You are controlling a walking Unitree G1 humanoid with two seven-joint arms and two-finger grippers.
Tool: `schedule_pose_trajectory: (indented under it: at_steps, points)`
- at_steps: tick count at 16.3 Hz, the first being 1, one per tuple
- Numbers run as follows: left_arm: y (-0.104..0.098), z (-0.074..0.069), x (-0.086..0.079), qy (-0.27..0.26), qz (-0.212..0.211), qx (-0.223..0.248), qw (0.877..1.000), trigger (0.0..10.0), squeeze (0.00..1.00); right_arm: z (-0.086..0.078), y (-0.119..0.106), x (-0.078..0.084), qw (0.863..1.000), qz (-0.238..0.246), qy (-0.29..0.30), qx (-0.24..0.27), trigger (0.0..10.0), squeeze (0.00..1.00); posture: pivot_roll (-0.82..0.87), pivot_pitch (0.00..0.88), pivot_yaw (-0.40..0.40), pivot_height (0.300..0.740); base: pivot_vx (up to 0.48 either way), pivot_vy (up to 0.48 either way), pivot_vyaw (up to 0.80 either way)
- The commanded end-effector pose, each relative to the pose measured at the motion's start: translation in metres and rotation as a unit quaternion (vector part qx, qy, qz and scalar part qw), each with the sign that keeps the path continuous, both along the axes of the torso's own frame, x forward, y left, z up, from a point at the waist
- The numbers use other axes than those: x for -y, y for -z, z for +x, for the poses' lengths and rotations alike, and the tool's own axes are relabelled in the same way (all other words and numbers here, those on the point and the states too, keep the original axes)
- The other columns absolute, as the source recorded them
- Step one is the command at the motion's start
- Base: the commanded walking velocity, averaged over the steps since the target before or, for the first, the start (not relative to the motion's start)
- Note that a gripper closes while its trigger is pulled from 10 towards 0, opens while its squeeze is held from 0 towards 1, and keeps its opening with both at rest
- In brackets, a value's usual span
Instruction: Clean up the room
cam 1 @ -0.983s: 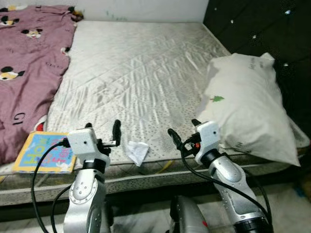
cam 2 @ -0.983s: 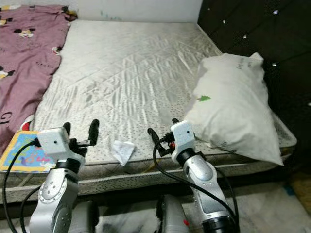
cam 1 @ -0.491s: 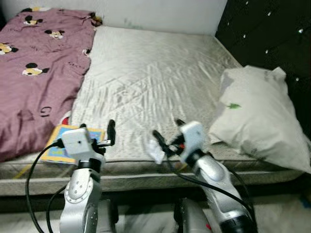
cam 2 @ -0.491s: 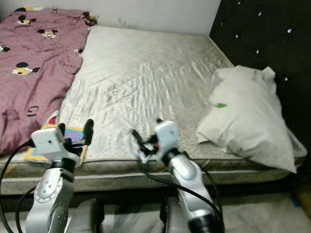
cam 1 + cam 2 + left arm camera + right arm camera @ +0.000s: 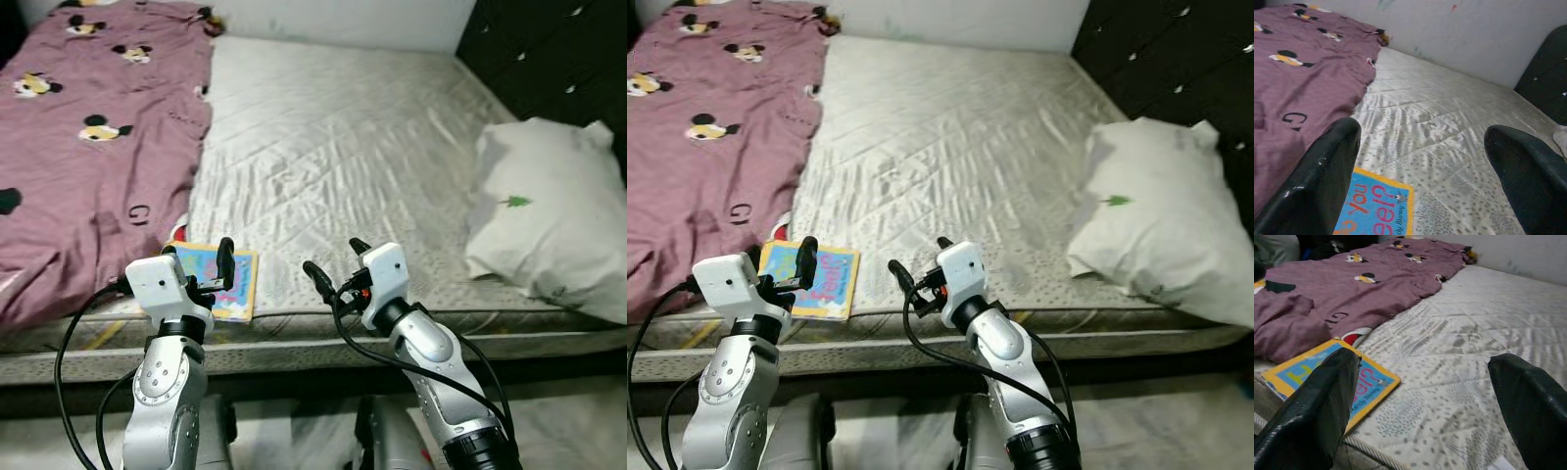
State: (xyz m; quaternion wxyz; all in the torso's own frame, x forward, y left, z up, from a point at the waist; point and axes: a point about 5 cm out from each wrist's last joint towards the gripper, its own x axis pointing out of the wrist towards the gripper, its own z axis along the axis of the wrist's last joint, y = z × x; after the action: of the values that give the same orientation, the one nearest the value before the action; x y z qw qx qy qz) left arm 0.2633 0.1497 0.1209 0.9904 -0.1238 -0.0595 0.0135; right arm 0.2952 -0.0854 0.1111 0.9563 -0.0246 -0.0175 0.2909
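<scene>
A colourful children's book (image 5: 212, 280) lies flat at the mattress's front edge, beside the purple cartoon-mouse blanket (image 5: 88, 147). My left gripper (image 5: 200, 262) hovers open just over the book's near end, nothing between its fingers; the left wrist view has the book (image 5: 1376, 211) below the fingers. My right gripper (image 5: 337, 262) stands open over the bare mattress front edge to the book's right, empty. The right wrist view looks across at the book (image 5: 1317, 377), and a small white scrap (image 5: 1500, 463) lies on the mattress under that gripper.
A grey quilted mattress (image 5: 333, 137) spans the view. A white pillow (image 5: 549, 220) lies at its right side against a dark tufted headboard (image 5: 549, 59). The blanket covers the left third. A white wall (image 5: 1459, 34) runs along the far side.
The camera has turned left: book, blanket and pillow all sit further right in the picture. The crumpled white paper seen before the right gripper is now hidden behind it. Both grippers stay open.
</scene>
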Motion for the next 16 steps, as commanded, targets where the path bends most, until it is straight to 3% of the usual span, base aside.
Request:
schedule_pose_trajectory:
  at_steps: [1, 9, 12, 13, 16]
  points:
    - [-0.001, 0.0, 0.008, 0.007, -0.006, 0.002, 1.0, 10.0, 0.0, 0.001, 0.003, 0.01, 1.0, -0.009, 0.014, -0.002, 10.0, 0.0, -0.02, 0.079, -0.076, 0.588, 0.0, 0.0, 0.0]
    - [0.0, -0.003, 0.0, -0.008, 0.019, -0.009, 1.0, 10.0, 0.0, 0.0, 0.005, 0.009, 1.0, -0.014, 0.007, -0.002, 10.0, 0.0, 0.0, 0.097, -0.067, 0.538, 0.0, 0.0, 0.0]
    - [0.001, -0.026, -0.024, -0.046, 0.062, -0.021, 0.997, 10.0, 0.0, 0.004, 0.011, 0.006, 0.999, -0.032, 0.023, -0.014, 10.0, 0.0, 0.04, 0.135, -0.058, 0.538, 0.0, 0.0, 0.0]
    - [-0.003, -0.036, -0.042, -0.084, 0.085, -0.026, 0.993, 10.0, 0.0, 0.008, 0.013, 0.003, 0.999, -0.041, 0.024, -0.02, 10.0, 0.0, 0.06, 0.158, -0.056, 0.538, 0.0, 0.0, 0.0]
    - [0.0, -0.048, -0.056, -0.104, 0.087, -0.055, 0.989, 10.0, 0.0, 0.012, 0.017, -0.001, 0.996, -0.084, -0.002, -0.015, 10.0, 0.0, 0.09, 0.193, -0.061, 0.538, 0.0, 0.0, 0.0]
